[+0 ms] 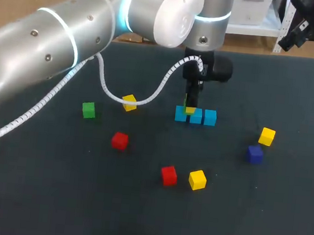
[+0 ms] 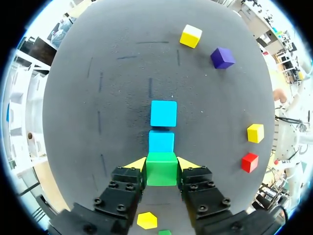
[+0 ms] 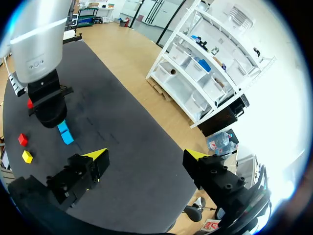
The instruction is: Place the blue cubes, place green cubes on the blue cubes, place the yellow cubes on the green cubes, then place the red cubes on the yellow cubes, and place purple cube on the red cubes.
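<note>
My left gripper is shut on a green cube, its yellow fingertips pressed against two opposite sides. The cube sits at the near end of a row of light blue cubes, directly over that end, so whatever lies under it is hidden. In the head view the left gripper stands over the left part of the blue row. My right gripper is open and empty, high off the table's far right side.
Loose on the dark mat lie a second green cube, yellow cubes, red cubes and a purple cube. The left arm's white cable hangs over the mat to the left of the row.
</note>
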Available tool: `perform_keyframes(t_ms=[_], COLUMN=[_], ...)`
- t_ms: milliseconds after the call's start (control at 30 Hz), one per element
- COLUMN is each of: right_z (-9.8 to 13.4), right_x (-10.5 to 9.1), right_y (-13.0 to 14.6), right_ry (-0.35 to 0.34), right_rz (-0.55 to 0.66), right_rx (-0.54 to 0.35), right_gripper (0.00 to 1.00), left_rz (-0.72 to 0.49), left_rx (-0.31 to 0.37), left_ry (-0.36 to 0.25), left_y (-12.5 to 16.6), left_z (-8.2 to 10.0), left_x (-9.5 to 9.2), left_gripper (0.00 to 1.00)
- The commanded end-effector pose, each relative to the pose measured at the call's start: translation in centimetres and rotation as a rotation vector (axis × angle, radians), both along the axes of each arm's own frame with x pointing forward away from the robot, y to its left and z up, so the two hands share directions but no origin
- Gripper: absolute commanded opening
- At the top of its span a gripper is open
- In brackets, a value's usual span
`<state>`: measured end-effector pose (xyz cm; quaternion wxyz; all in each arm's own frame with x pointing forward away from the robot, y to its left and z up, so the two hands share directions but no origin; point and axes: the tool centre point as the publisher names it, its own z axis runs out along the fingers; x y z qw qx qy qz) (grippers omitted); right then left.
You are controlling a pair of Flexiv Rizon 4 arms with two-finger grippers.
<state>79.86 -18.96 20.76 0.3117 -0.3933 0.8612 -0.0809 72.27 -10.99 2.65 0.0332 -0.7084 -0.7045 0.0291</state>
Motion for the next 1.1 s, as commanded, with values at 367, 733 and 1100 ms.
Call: perform_keyframes(t_ms=[367, 733, 1100], right_z=[-0.11, -0.11, -0.11], right_x=[-0.19, -0.19, -0.19], right_y=[0.02, 0.02, 0.02], right_ry=[-0.008, -0.008, -0.008], right_rz=[-0.004, -0.004, -0.004], right_rx=[-0.001, -0.001, -0.001], right_gripper=[1.00, 1.00, 1.00], left_rz=[0.007, 0.005, 0.003], left_rx=[0.006, 0.004, 0.000], left_ry=[0.002, 0.007, 0.009], left_y=[0.23, 0.11, 0.24], left_z=[0.15, -0.10, -0.20], left_x=[0.06, 0.06, 0.01], left_gripper=[0.00, 0.03, 0.61])
